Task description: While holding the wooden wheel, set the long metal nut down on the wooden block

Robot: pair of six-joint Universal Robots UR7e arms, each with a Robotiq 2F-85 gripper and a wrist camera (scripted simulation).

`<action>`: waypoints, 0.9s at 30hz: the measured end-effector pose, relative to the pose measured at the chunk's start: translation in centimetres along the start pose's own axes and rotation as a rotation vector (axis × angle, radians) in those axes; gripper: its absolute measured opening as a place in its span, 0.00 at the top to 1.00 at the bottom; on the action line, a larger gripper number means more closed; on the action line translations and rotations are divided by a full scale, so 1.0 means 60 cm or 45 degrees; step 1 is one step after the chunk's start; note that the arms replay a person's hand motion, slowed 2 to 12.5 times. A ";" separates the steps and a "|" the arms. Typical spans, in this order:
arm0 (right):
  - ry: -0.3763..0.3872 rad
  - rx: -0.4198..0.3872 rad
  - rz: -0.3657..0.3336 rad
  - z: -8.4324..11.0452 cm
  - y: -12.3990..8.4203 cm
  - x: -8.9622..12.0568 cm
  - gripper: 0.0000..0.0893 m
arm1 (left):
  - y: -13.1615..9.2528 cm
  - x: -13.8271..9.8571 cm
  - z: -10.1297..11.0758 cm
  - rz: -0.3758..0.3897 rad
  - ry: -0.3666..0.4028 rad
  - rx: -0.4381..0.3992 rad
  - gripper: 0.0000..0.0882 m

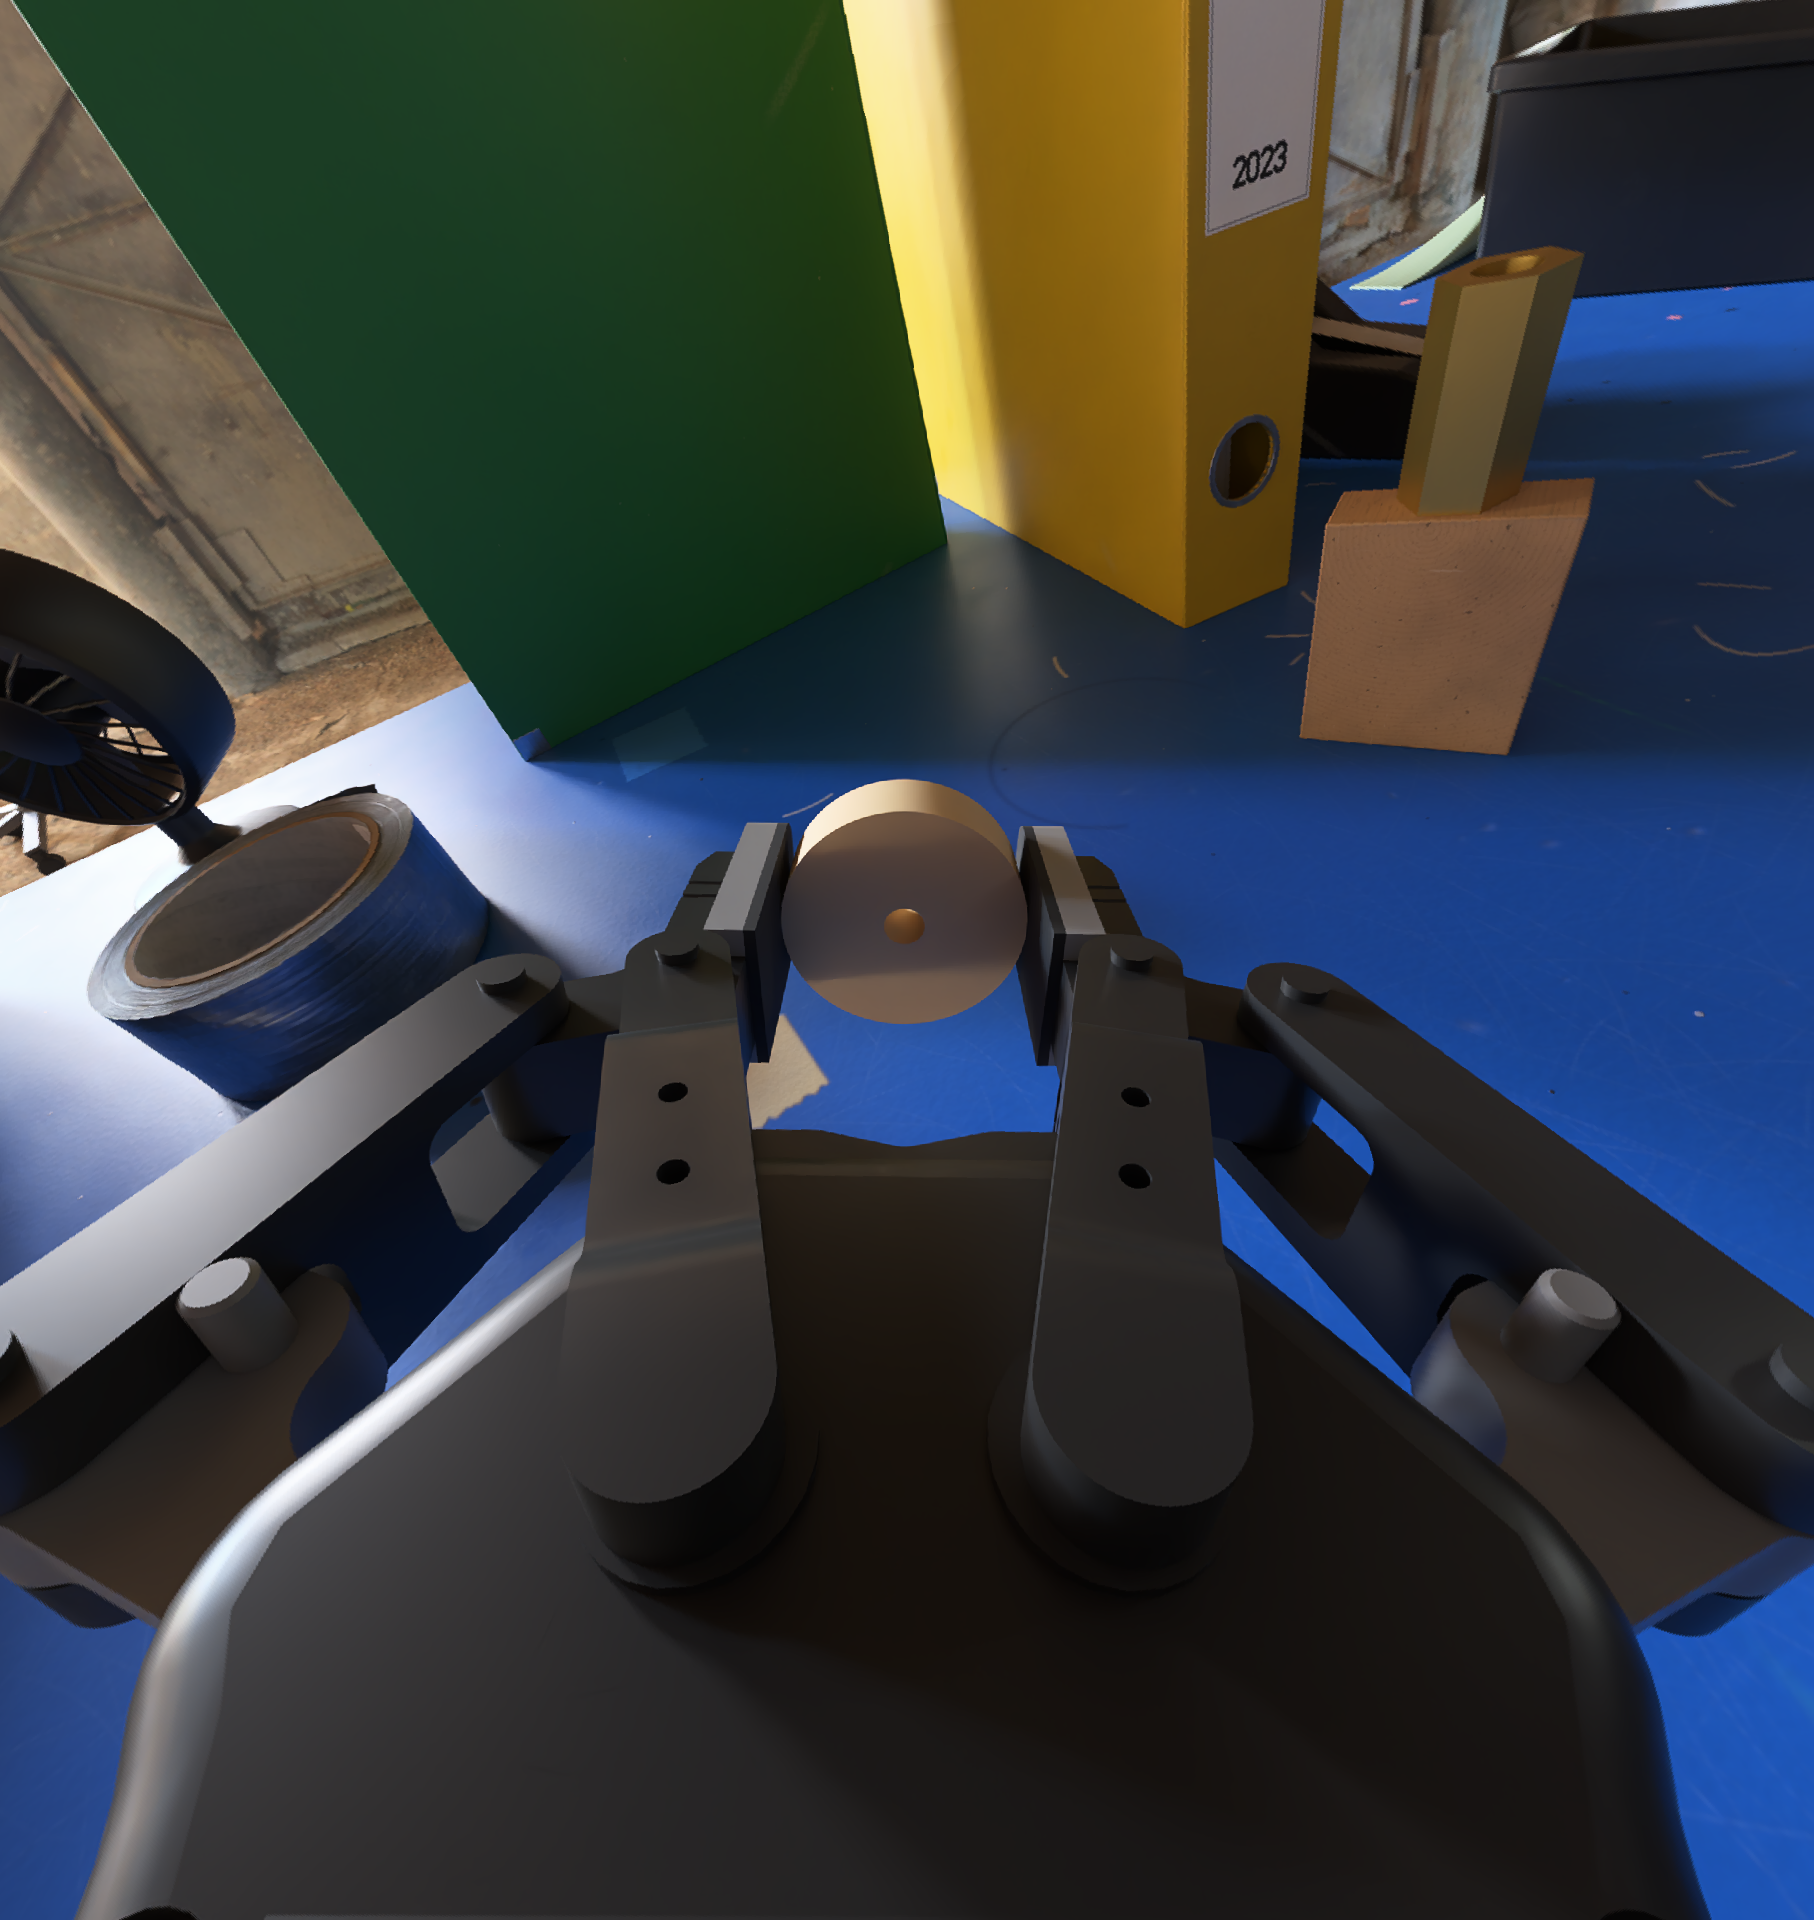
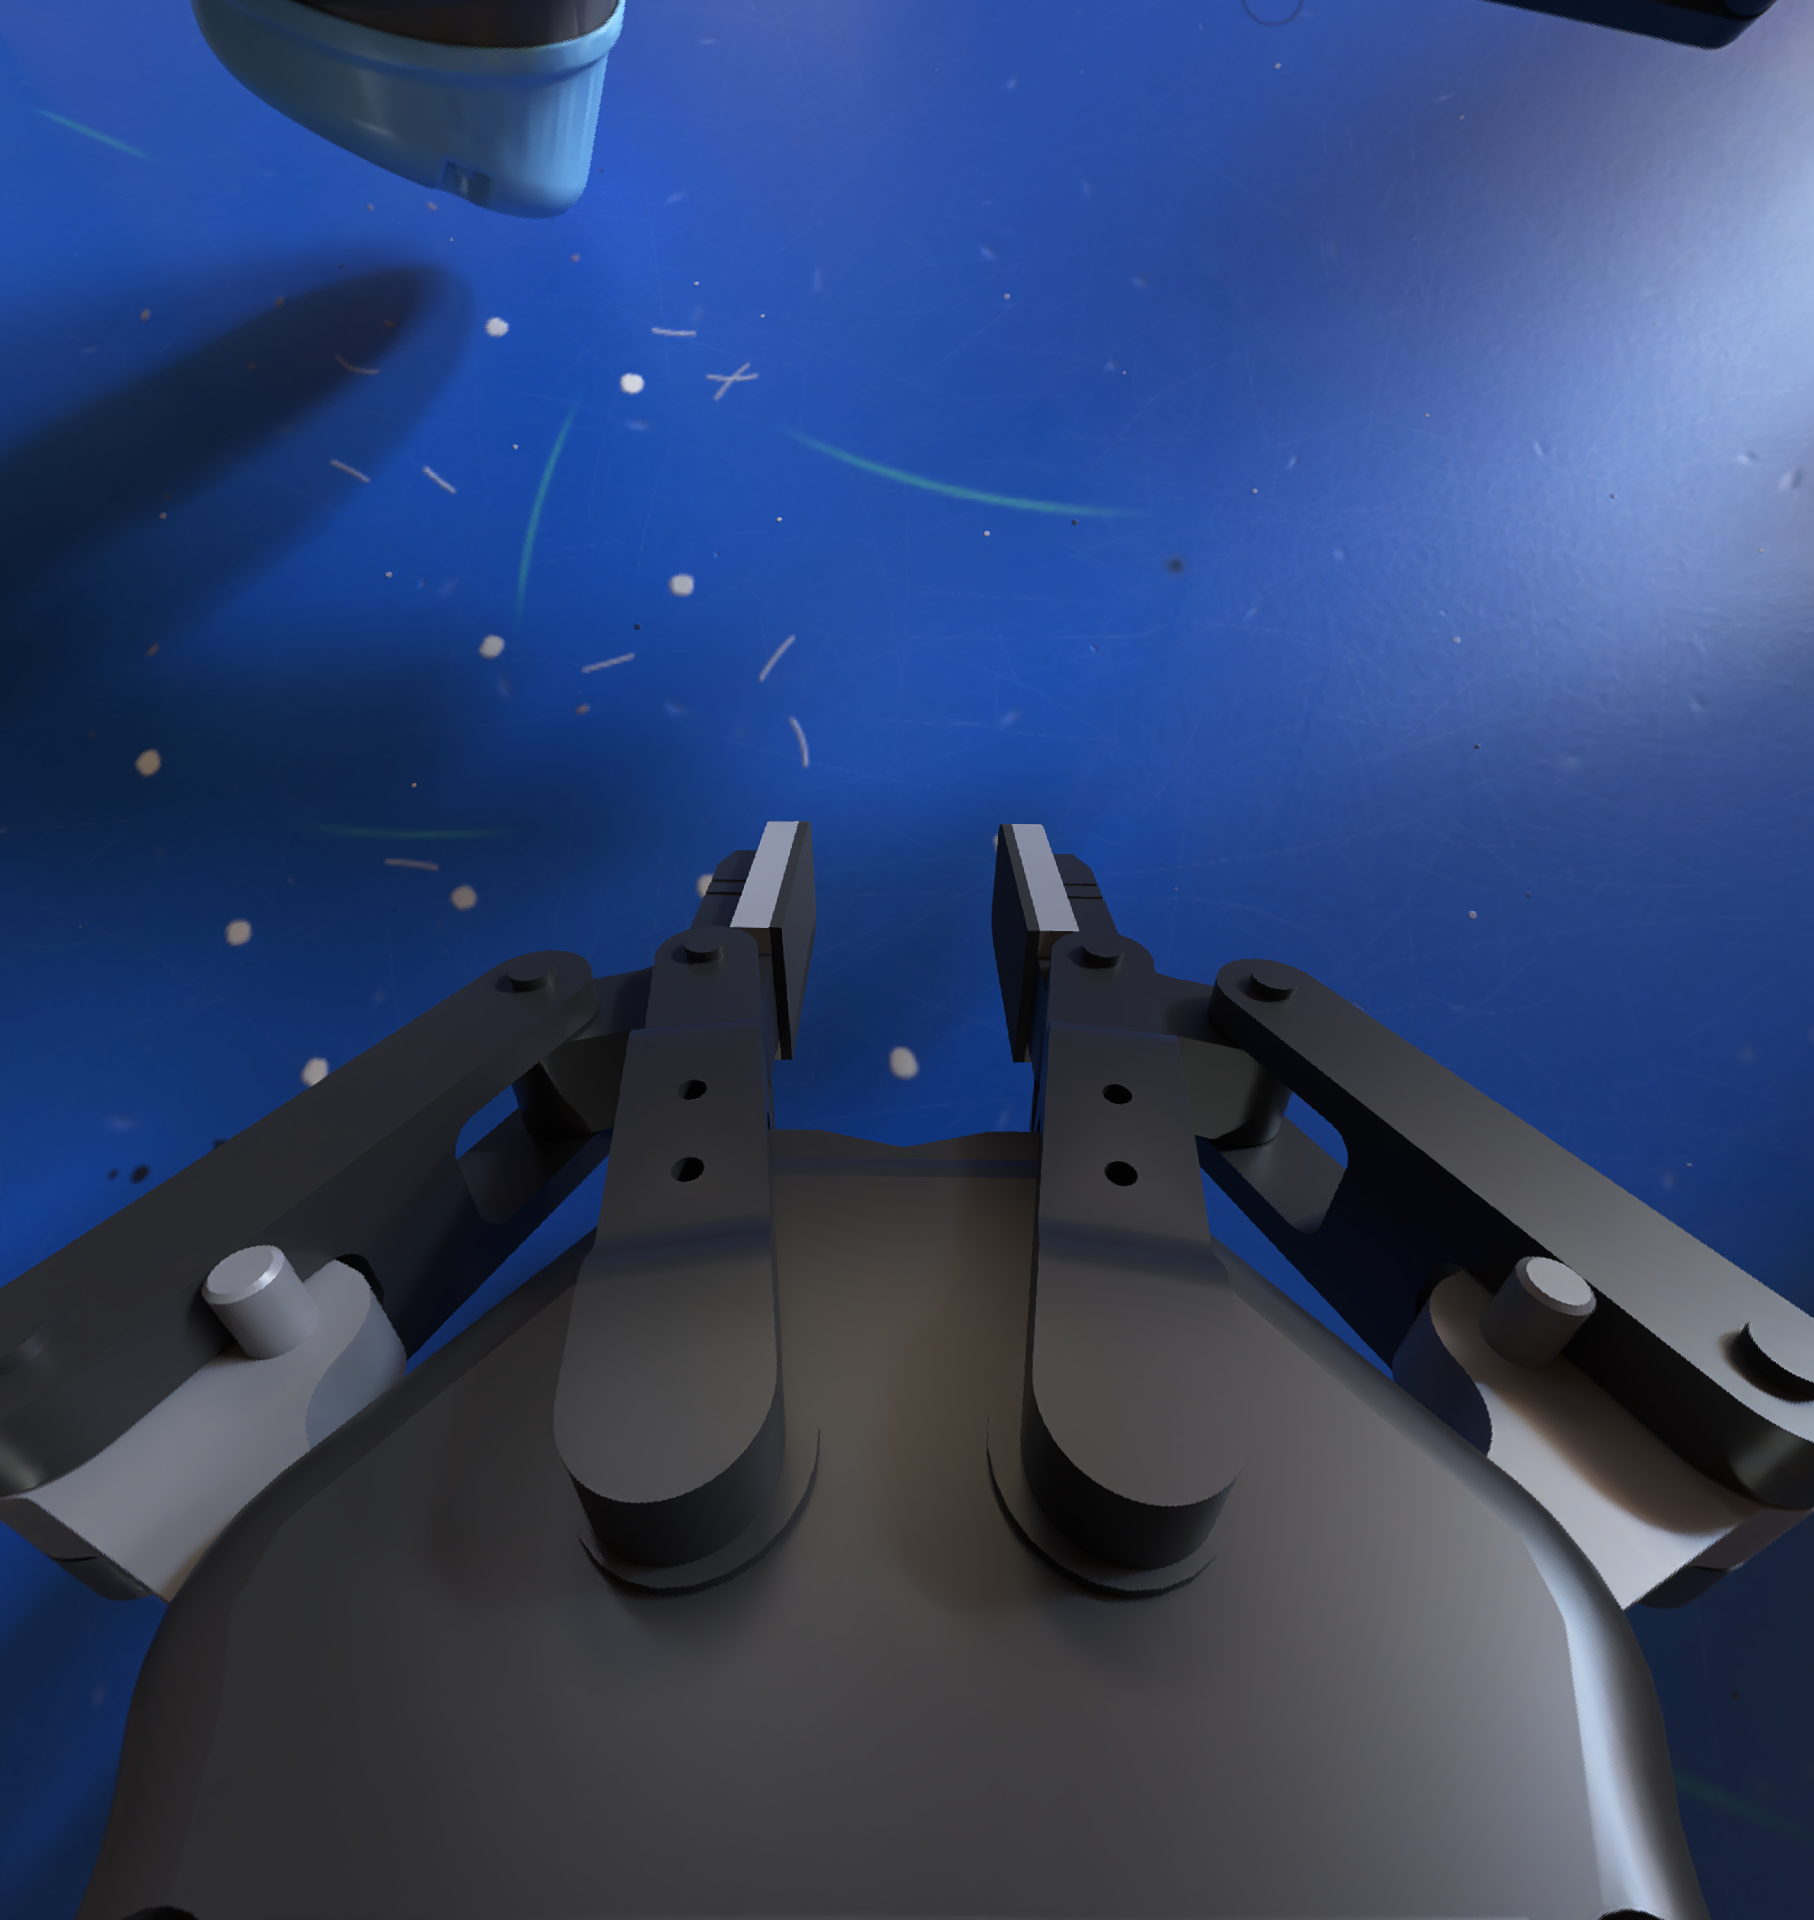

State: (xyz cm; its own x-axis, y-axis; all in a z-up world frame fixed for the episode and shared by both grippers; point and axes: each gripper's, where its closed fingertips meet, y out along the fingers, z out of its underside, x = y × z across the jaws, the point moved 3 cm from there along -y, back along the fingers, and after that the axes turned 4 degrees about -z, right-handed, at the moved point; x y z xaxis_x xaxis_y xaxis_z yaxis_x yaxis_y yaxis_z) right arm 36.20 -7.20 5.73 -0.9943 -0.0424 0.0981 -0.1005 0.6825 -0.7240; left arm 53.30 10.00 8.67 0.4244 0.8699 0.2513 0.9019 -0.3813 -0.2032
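round wooden wheel (image 1: 903, 914) clamped; hex brass nut (image 1: 1485, 384) upright on block (image 1: 1433, 623)

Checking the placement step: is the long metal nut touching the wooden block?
Touching. The left wrist view shows the long metal nut standing upright with its base on the top face of the wooden block, no gap visible between them.

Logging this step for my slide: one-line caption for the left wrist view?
Left gripper grips the wooden wheel while the long metal nut stands upright on the wooden block.
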 end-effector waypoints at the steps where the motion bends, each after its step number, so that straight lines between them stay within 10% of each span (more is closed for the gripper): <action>1: 0.001 0.001 -0.001 0.000 0.002 0.000 0.65 | 0.000 0.000 0.000 0.000 -0.001 -0.001 0.57; 27: 0.059 0.048 -0.015 0.015 0.026 -0.013 0.72 | -0.002 0.001 -0.002 0.000 -0.003 -0.017 0.57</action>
State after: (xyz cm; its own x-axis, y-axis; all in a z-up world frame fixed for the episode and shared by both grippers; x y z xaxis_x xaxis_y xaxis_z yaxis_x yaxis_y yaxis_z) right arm 36.79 -6.75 3.90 -0.9903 -0.0156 0.1379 -0.1144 0.6540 -0.7478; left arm 53.22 10.03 8.82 0.4240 0.8708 0.2490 0.9030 -0.3852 -0.1903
